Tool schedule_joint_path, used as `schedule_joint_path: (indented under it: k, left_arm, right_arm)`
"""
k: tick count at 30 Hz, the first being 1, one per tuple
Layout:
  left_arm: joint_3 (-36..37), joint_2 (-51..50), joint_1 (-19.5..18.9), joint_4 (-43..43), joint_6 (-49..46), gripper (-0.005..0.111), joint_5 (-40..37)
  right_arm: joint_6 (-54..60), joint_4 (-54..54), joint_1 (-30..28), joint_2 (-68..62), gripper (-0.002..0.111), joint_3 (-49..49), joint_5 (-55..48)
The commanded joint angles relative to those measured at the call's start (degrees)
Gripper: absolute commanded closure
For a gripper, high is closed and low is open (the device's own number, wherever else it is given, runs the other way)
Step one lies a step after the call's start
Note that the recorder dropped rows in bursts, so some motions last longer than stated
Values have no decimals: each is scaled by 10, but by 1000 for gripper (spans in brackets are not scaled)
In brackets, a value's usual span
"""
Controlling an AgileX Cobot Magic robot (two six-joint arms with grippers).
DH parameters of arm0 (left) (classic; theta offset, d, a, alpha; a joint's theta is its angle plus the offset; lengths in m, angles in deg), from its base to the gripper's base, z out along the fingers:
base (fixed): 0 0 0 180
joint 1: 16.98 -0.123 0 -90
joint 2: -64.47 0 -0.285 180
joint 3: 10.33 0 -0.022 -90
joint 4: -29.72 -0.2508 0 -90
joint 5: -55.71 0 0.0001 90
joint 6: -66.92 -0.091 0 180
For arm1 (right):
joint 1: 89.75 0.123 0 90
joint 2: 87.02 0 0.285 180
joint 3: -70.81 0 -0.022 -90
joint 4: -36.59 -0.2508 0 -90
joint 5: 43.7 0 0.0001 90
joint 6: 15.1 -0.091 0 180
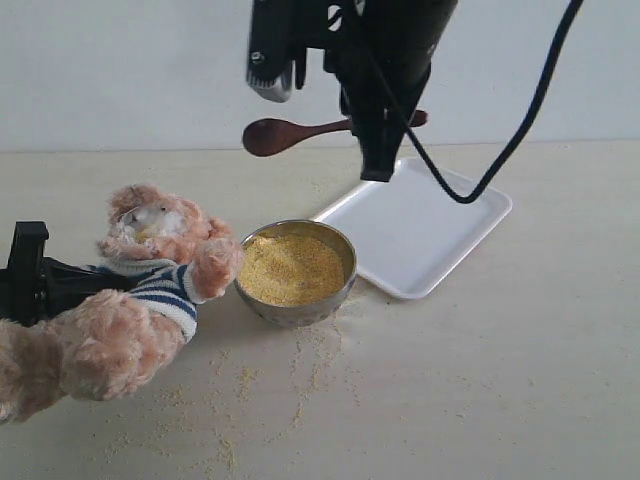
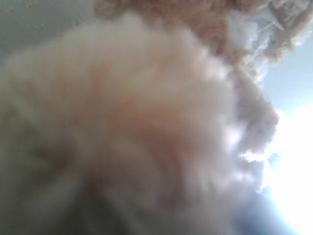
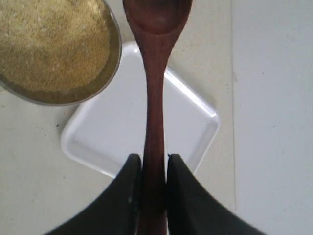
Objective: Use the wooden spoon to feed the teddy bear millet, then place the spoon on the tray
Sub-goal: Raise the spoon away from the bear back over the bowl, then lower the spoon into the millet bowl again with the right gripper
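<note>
My right gripper [image 1: 372,140] hangs high above the table, shut on the thin handle of the wooden spoon [image 1: 290,132]. The spoon lies level, its oval bowl [image 3: 156,14] looks empty and points toward the bear's side. Below it sit the white tray [image 1: 440,235] and the steel bowl heaped with millet [image 1: 292,268]. The teddy bear [image 1: 150,290] in its striped shirt leans back at the left, one paw at the bowl's rim. My left gripper [image 1: 45,282] holds the bear's middle, its fingertips at the striped shirt. Fur [image 2: 137,127] fills the left wrist view.
Loose millet specks [image 1: 250,385] are scattered over the beige table in front of the bowl. A black cable [image 1: 520,130] loops down from the right arm over the tray. A pale wall stands behind the table.
</note>
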Motion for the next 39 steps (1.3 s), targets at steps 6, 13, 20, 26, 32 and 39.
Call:
schedule_joint_path:
  k: [6,13,20,26,32,39]
  left_arm:
    - [0,-1,-1,6,0,102,-19]
    - [0,-1,-1,6,0,102,-19]
    - [-3,-1,-1,6,1,102,-19]
    - [-3,-1,-1,6,1,102,-19]
    - [-3,-1,-1,6,1,102,-19]
    - [-3,-1,-1,6,1,102,-19]
  right_arm:
    - [85,-50,-33,-22,109,0,-22]
    - [70,1,-8,-85,109,0,-41]
    - [71,5,16,-115,109,0,-41]
    - [36,53,18,-124,109,0,-42]
    - [23,77,18,-134,109,0,-35]
    - [7,83,18,-152,109,0,-36]
